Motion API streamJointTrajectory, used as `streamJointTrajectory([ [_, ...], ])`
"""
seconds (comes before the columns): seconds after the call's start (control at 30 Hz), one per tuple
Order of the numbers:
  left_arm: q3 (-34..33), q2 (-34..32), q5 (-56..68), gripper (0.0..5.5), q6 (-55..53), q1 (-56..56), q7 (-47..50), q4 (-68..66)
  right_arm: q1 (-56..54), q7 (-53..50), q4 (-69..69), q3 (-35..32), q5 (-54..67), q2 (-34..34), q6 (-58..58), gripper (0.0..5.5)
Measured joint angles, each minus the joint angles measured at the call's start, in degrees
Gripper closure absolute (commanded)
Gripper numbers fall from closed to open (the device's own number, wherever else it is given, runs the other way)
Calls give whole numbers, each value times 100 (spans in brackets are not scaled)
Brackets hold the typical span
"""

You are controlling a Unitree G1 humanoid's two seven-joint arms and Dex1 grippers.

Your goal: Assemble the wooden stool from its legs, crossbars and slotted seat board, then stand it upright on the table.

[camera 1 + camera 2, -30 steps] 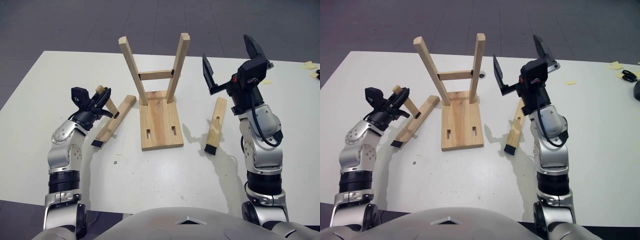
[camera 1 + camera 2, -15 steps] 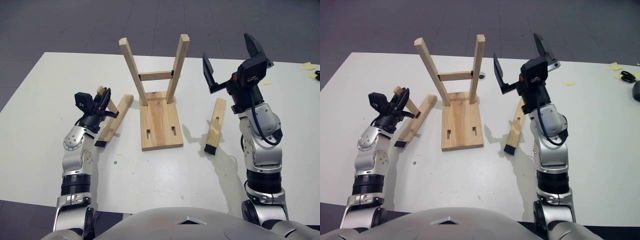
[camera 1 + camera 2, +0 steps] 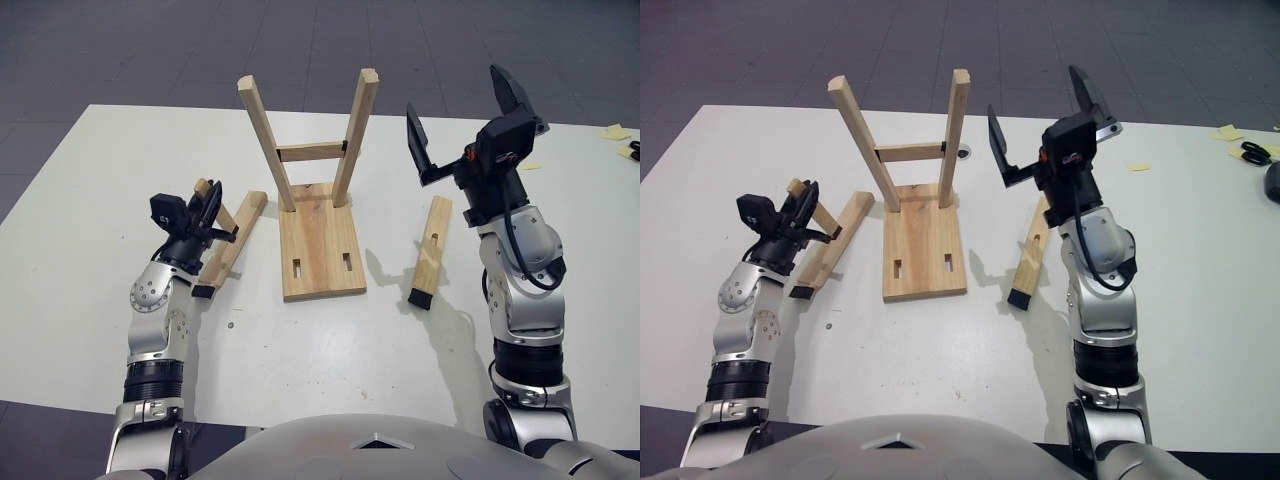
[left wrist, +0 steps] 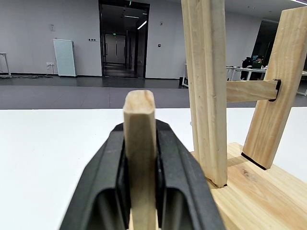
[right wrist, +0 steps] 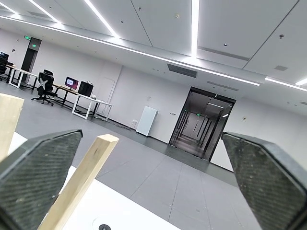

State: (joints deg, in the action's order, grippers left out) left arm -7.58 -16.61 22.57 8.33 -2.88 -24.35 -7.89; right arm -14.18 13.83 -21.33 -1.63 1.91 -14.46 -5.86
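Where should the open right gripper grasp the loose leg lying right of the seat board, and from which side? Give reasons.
Take the loose leg at mid-length, coming from above with the right gripper spanning its width. It lies flat on the table, apart from the seat board, so both long sides look free.

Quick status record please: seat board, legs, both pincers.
Seat: pale wooden slotted seat board flat on white table, near slots empty
Mounted: two upright wooden legs joined by a wooden crossbar
Loose: black-footed wooden leg right of board, second loose leg left
Left pincer: shut on short wooden bar
Right pincer: open, raised beside the upright legs
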Motion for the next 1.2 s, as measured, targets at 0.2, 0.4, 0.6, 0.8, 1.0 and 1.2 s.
streamJointTrajectory([
  [0.2,42,12,3,508,340,6,-50,-184,-112,0,6,-29,0,-43,7,10],
  [0.4,59,17,13,471,787,-228,-262,-730,-124,-2,37,-21,-3,-43,13,10],
  [0.6,216,12,-135,369,710,-151,-506,-1737,-194,-28,165,-29,-39,-52,63,10],
  [0.8,216,-16,-135,263,669,-166,-541,-1764,-209,-59,217,-34,-49,-58,127,10],
  [1.0,320,-283,-222,170,118,-113,-592,-1350,-210,-62,228,-19,-49,-55,145,10],
  [1.2,303,-1043,-205,69,-1829,347,-477,187,-187,-65,225,-19,-51,-57,147,10],
])
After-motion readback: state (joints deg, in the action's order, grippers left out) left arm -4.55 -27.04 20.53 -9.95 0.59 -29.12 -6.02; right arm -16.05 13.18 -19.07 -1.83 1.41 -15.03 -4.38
